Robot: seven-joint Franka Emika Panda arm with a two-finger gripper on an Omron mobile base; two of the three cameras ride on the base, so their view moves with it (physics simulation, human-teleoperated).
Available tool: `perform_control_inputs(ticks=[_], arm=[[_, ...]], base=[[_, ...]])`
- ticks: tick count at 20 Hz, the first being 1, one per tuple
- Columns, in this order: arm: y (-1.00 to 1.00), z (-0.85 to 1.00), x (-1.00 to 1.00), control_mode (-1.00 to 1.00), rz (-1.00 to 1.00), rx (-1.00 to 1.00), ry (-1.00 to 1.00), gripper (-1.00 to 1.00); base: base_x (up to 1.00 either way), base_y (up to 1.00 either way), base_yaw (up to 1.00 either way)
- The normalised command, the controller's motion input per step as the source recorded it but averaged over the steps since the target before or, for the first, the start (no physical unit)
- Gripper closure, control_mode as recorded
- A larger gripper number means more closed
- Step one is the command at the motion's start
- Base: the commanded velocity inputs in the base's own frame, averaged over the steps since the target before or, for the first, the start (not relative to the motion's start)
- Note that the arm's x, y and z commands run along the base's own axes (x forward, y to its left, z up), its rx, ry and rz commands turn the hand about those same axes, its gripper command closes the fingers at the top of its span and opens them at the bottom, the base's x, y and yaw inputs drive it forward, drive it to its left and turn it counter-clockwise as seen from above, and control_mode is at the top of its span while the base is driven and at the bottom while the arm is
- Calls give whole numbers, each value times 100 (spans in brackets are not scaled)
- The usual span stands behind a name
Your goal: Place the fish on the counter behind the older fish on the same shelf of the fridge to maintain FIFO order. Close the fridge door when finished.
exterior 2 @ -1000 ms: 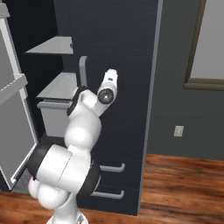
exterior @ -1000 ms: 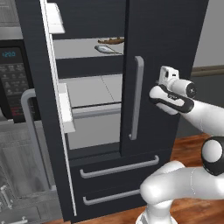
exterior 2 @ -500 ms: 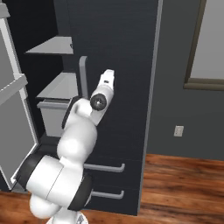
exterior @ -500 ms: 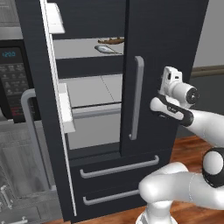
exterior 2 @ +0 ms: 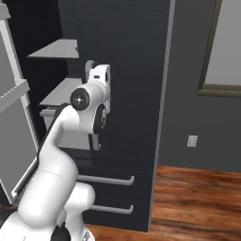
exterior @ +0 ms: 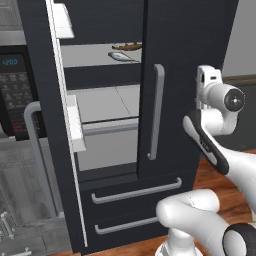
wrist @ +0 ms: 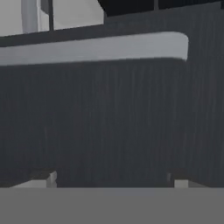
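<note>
Fish [exterior: 128, 46], the brown one, lies on the upper shelf [exterior: 85, 55] of the fridge [exterior: 190, 60], at the far side, just behind the older fish [exterior: 121, 56], the pale silver-grey one. The two lie close together; contact between them cannot be resolved. Placement appears complete, judging from that layout.

Handling, should I need to reposition it: the brown fish looks small and slender, so I judge it light, somewhat soft and likely slippery. Take hold across the thickest part of the body, near its middle, not at the tail. Use moderate squeeze only.

Claw [wrist: 109, 177] state: jaws spread wide, holding nothing. In the hand view both fingertips stand well apart at the bottom edge, facing the dark face of the right fridge door, with its long grey handle [wrist: 94, 47] running across the view above them.

Arm pose: the forearm rises from the base and bends forward; the hand [exterior: 212, 87] sits in front of the right door, to the right of that handle [exterior: 156, 110].

Left door [exterior: 47, 125] stands open, edge toward me. Remaining step, in my judgement: swing that door shut.
</note>
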Motion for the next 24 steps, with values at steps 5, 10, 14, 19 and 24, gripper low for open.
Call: perform_control_inputs(ticks=[5, 10, 14, 19, 24], arm=[[17, 20, -55, -100, -11, -15, 11, -100], [4, -13, -51, -100, 1, -4, 3, -100], [56, 8, -100, -100, 4, -26, -2, -100], [81, 21, -100, -100, 4, -32, 3, -100], [90, 20, -98, -100, 9, -35, 2, -100]], base=[[0, 0, 0], [0, 0, 0], [0, 0, 0], [0, 0, 0], [0, 0, 0]])
